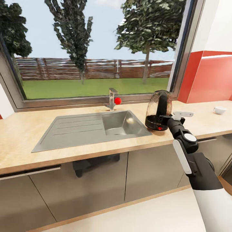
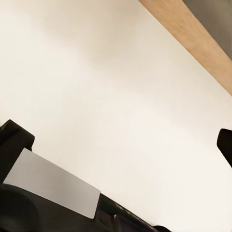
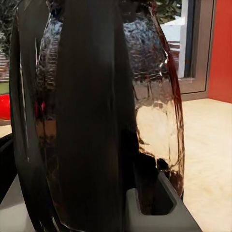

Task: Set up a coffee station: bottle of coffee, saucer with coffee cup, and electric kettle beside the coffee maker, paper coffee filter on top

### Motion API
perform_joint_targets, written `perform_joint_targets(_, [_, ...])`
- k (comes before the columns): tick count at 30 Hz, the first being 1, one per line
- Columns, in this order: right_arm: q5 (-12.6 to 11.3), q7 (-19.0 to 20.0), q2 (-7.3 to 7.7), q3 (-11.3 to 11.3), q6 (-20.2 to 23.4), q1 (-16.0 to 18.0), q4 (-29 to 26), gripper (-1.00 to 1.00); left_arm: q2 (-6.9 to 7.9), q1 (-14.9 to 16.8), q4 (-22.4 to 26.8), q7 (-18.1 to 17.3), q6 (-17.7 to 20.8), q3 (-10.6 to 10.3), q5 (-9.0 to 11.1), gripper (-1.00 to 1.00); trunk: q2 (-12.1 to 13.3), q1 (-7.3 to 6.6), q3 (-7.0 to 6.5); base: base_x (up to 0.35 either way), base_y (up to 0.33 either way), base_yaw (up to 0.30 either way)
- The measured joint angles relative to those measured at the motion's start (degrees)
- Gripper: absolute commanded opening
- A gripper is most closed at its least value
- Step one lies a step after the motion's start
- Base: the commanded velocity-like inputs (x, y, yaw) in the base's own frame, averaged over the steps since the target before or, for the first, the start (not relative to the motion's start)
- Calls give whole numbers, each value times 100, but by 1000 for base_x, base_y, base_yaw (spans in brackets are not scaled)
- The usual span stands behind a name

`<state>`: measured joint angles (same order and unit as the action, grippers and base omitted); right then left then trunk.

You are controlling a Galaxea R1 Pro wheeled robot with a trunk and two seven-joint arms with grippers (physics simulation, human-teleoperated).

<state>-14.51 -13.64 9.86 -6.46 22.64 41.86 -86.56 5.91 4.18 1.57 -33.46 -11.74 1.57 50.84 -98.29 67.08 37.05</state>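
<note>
The electric kettle (image 1: 158, 109), dark glass on a black base, stands upright on the wooden countertop (image 1: 19, 135) just right of the sink. My right gripper (image 1: 166, 120) reaches it from the front at handle height. In the right wrist view the kettle (image 3: 96, 96) is very close, and its black handle runs down between the two fingers of the gripper (image 3: 82, 193), which is open around it. A white coffee cup (image 1: 219, 110) sits far right on the counter. My left gripper (image 2: 121, 145) hangs open over pale floor, holding nothing.
A steel sink (image 1: 122, 124) with a drainboard and a faucet (image 1: 112, 98) with a red knob lie left of the kettle. A large window runs behind the counter, grey cabinet doors (image 1: 151, 170) below it, and a red wall panel (image 1: 212, 80) at right.
</note>
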Motion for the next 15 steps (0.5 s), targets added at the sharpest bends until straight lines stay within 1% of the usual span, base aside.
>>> perform_joint_targets(15, [-5,2,0,-6,-8,0,-15,-100,15,0,0,18,-1,26,2,100,0,0,0,0,0,0])
